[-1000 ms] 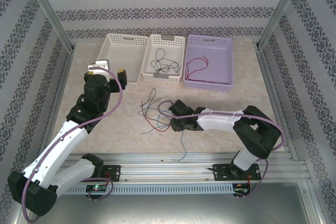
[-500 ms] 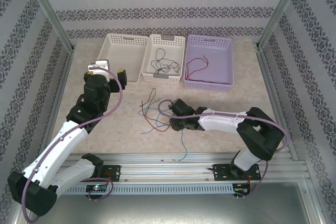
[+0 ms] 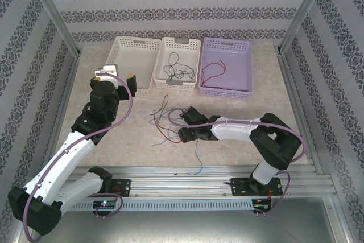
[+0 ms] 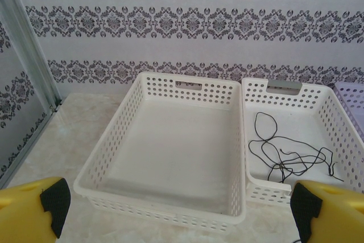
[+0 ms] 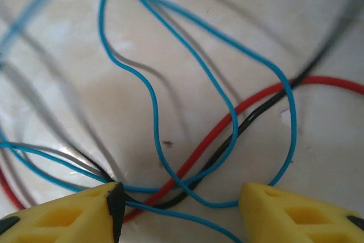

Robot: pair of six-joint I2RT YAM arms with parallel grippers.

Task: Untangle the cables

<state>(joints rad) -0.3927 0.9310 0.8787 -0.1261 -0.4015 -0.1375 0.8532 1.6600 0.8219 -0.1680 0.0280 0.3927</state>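
Top view: three baskets stand side by side along the upper centre: the white basket (image 3: 136,38), the middle basket (image 3: 169,39) and the lilac basket (image 3: 227,39). No passage shows between them. Bare counter (image 3: 273,95) is open at right centre and in the strip just below the baskets. The cables (image 3: 165,120) sprawl across the centre. The right arm (image 3: 239,129) lies across the counter from the right up to them. The left arm (image 3: 85,135) occupies the left side. Metal posts (image 3: 51,12) and patterned walls (image 3: 182,4) close both sides, and a rail (image 3: 182,186) closes the lower edge.

Left wrist view: the left fingers (image 4: 34,209) stand wide apart, and the white basket's interior ahead is unobstructed.

Right wrist view: blue, red and black strands cross the gap between the right fingers (image 5: 284,214).
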